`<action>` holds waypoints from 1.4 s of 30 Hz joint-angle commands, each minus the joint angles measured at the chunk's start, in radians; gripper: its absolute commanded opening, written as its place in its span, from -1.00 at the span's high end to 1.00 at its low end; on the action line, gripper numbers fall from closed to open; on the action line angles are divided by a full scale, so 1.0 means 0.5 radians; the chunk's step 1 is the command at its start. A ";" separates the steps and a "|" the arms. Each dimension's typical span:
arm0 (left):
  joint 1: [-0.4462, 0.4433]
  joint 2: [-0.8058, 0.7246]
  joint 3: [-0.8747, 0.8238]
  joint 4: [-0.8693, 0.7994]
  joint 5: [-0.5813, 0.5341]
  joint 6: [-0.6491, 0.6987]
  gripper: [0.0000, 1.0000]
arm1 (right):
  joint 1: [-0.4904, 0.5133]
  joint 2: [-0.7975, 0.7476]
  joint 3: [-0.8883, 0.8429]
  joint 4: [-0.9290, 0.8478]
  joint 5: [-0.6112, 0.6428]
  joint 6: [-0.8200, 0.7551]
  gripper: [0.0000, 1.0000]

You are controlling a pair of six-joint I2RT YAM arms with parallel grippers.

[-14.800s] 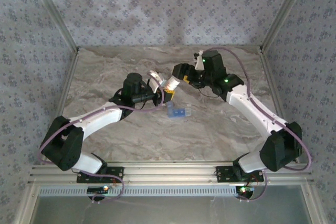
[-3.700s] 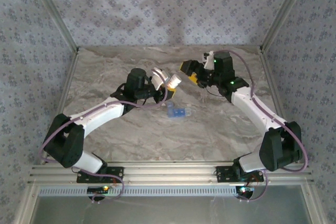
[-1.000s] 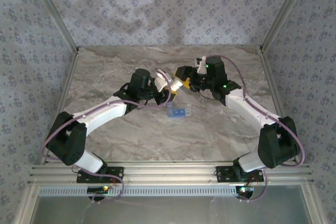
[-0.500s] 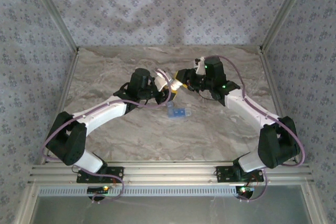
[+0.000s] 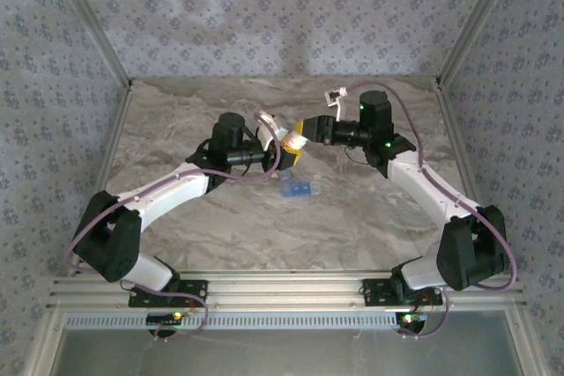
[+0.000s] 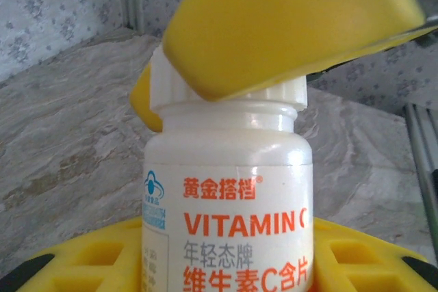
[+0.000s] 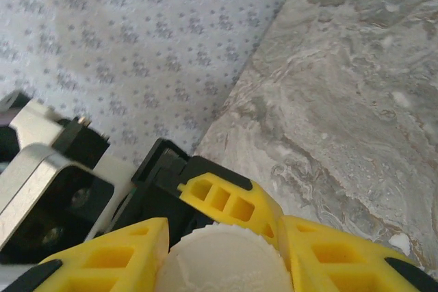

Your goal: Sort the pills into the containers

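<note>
The left tool (image 5: 284, 147) is clamped on the vitamin C bottle (image 6: 226, 182), and the right tool (image 5: 307, 133) on its white ribbed cap (image 7: 222, 264). I would turn the cap gently, without tilting. The blue pill box (image 5: 298, 189) lies on the table (image 5: 352, 226), at 6 o'clock from the bottle.

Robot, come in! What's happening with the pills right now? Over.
Left fingers shut on vitamin bottle. Right fingers shut on its cap. Blue pill box on table, apart from both arms. Nothing seen in the way.
</note>
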 commanded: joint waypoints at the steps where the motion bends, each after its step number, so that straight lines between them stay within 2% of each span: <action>1: 0.058 -0.067 -0.034 0.013 0.091 -0.072 1.00 | -0.091 -0.014 0.104 -0.090 -0.075 -0.263 0.29; 11: 0.061 -0.051 -0.054 0.055 0.103 -0.095 1.00 | -0.093 -0.069 0.003 -0.016 -0.077 -0.237 0.36; 15: 0.061 -0.058 -0.052 0.043 0.079 -0.095 1.00 | -0.101 -0.096 -0.024 -0.014 0.016 -0.173 0.34; 18: 0.064 -0.072 -0.059 0.018 0.040 -0.083 1.00 | -0.141 -0.127 -0.038 -0.147 0.201 -0.156 0.31; 24: 0.064 -0.123 -0.112 -0.034 -0.087 -0.066 1.00 | -0.205 -0.150 -0.085 -0.712 0.851 -0.249 0.30; 26: 0.062 -0.138 -0.118 -0.077 -0.130 -0.063 1.00 | -0.204 -0.144 -0.133 -0.796 1.090 -0.273 0.30; 32: 0.052 -0.208 -0.179 -0.146 -0.251 -0.049 1.00 | -0.190 -0.069 -0.322 -0.874 1.597 -0.279 0.29; 37: 0.040 -0.256 -0.218 -0.208 -0.335 -0.036 1.00 | -0.189 0.057 -0.446 -0.816 1.804 -0.206 0.30; 42: 0.021 -0.275 -0.244 -0.241 -0.371 -0.037 1.00 | -0.182 0.177 -0.513 -0.749 1.881 -0.097 0.30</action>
